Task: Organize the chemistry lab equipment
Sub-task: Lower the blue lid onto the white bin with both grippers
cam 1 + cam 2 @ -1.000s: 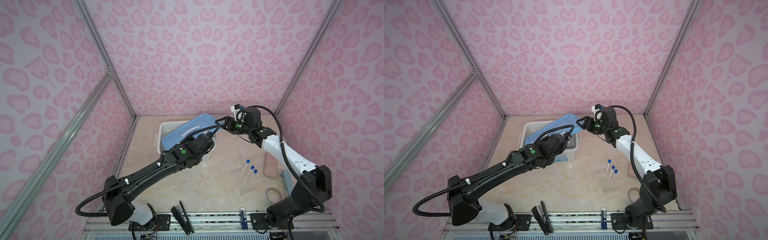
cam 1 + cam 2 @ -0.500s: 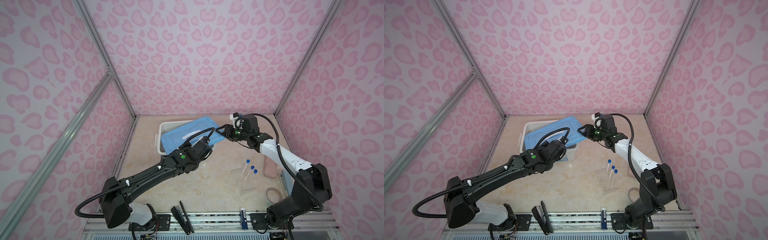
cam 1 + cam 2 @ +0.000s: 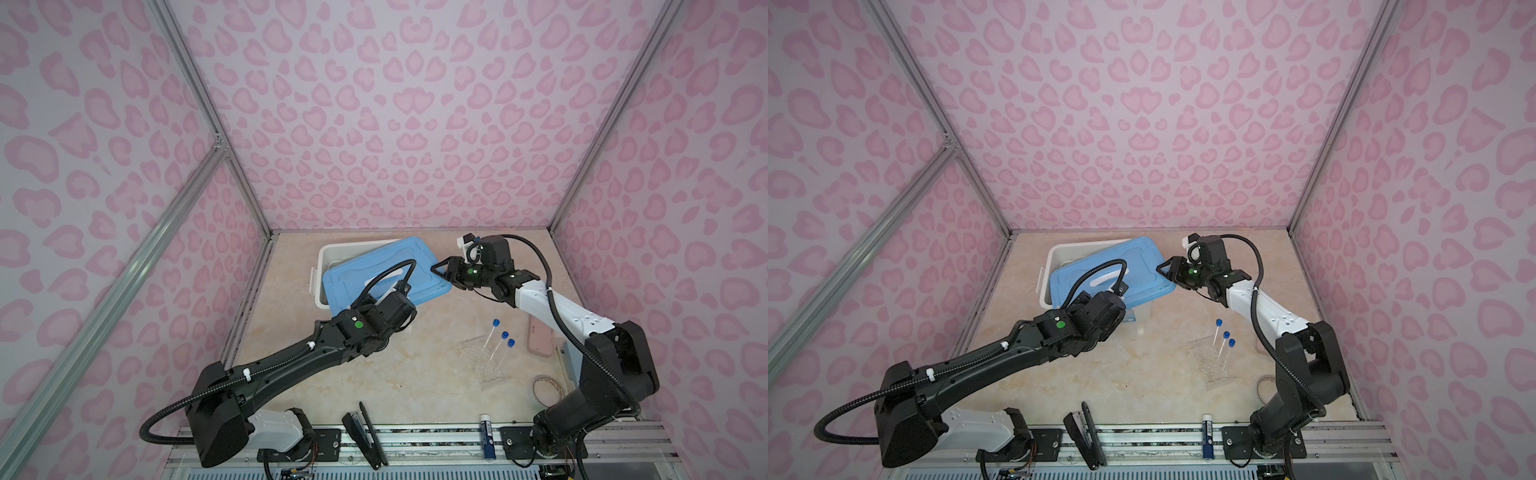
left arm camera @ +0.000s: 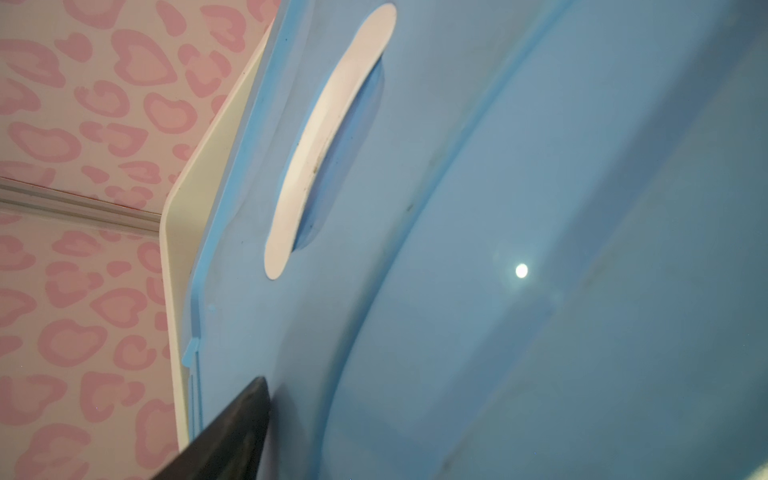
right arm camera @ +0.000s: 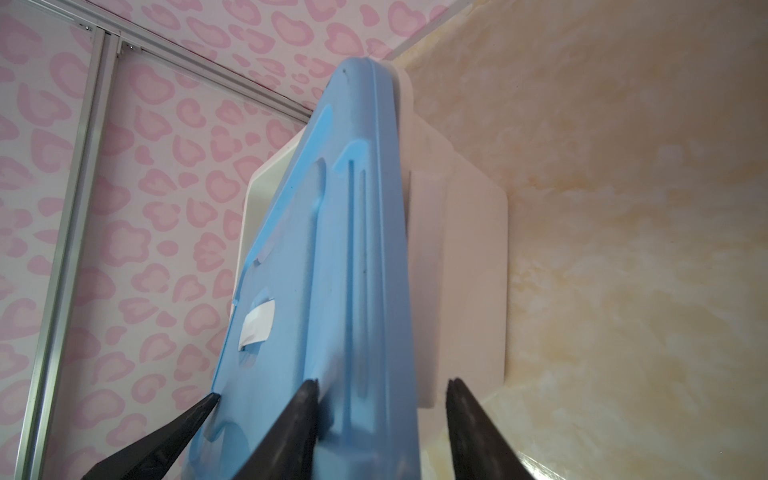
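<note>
Three blue-capped clear tubes [image 3: 504, 335] [image 3: 1225, 335] stand tilted in a clear rack [image 3: 484, 365] [image 3: 1212, 368] on the right of the table, away from both arms. A blue lid [image 3: 374, 266] [image 3: 1133, 262] lies askew on the white bin [image 3: 322, 270] [image 3: 1050, 266]. My right gripper [image 3: 439, 272] [image 5: 380, 384] straddles the lid's right corner. It is open: one finger rests on the top face and the other stands clear of the rim. My left gripper [image 3: 401, 291] hangs open over the lid's near edge. Only one of its fingers [image 4: 232, 432] shows, against the lid [image 4: 498, 166].
A black stapler [image 3: 365, 436] and a blue-and-white stick [image 3: 487, 440] lie at the front edge. A clear tape roll [image 3: 547, 388] and a flat pink case [image 3: 539, 338] lie by the right arm's base. The lid hides most of the bin's inside.
The lid has come down from a raised tilt to lie lower across the bin. My left gripper has opened and drawn back toward the front. My right gripper has sunk with the corner, its jaws narrowing.
</note>
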Available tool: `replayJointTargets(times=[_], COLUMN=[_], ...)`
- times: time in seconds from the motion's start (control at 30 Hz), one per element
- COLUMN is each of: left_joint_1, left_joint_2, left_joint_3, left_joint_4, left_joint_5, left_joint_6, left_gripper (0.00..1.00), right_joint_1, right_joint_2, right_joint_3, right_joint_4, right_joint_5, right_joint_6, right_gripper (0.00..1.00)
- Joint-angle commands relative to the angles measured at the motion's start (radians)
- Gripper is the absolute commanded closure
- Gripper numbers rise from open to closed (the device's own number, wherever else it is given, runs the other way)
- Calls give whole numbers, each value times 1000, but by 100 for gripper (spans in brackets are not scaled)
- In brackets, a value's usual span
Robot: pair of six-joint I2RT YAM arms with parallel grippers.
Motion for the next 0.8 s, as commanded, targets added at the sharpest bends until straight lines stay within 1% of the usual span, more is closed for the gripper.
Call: replayJointTargets(times=[0.0,0.17,0.27,0.3,0.47,0.53,0.67,0.77], left_joint_1=[2,1,1,1,1,1,1,0], left_joint_2=[-18,-39,-55,-57,-51,-51,-50,-46], left_joint_3=[-27,-76,-92,-89,-85,-87,-99,-92], left_joint_4=[12,17,23,21,14,12,23,26], left_joint_5=[52,67,28,17,-22,-27,-25,-26], left_joint_6=[-87,-163,-200,-203,-191,-193,-207,-198], left_gripper=[17,16,16,16,17,17,17,17], right_joint_1=[7,18,14,15,16,17,16,17], right_joint_2=[13,14,-2,-8,-36,-47,-53,-33], right_joint_3=[-8,-10,-41,-46,-60,-78,-94,-63], right_joint_4=[26,33,80,85,111,155,228,216], right_joint_5=[4,-12,-27,-25,-20,-27,-25,-11], right_joint_6=[-5,-6,12,12,-3,8,31,38], right_gripper=[51,58,63,65,70,71,73,73])
